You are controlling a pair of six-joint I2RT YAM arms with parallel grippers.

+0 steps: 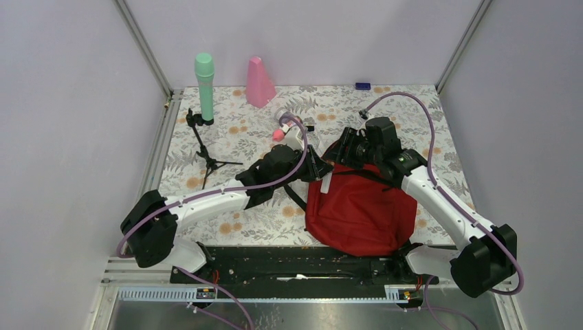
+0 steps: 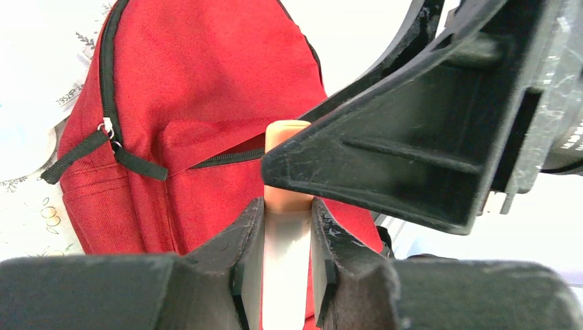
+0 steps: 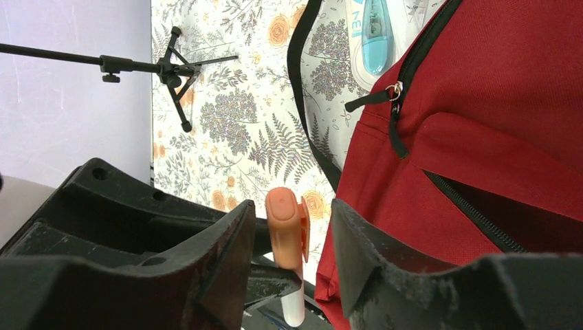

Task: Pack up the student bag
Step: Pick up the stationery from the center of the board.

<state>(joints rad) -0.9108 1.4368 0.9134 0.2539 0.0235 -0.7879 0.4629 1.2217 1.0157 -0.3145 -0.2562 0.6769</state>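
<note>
We are clamping a slim white pen with an orange cap (image 2: pixel 284 275) in the left gripper (image 2: pixel 286 206), while the right gripper (image 3: pixel 292 216) is waiting with its jaws apart on either side of that cap. The large red fabric student bag (image 1: pixel 357 213) is lying by the near edge of the floral table (image 1: pixel 234 137), right of centre, with its front pocket unzipped. We are judging the packing as barely begun, since the pen is not yet inside.

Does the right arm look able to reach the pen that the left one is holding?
Probably yes. The pen sticks up out of the left gripper, and the right gripper has its open fingers standing either side of the orange cap, with nothing between.
</note>
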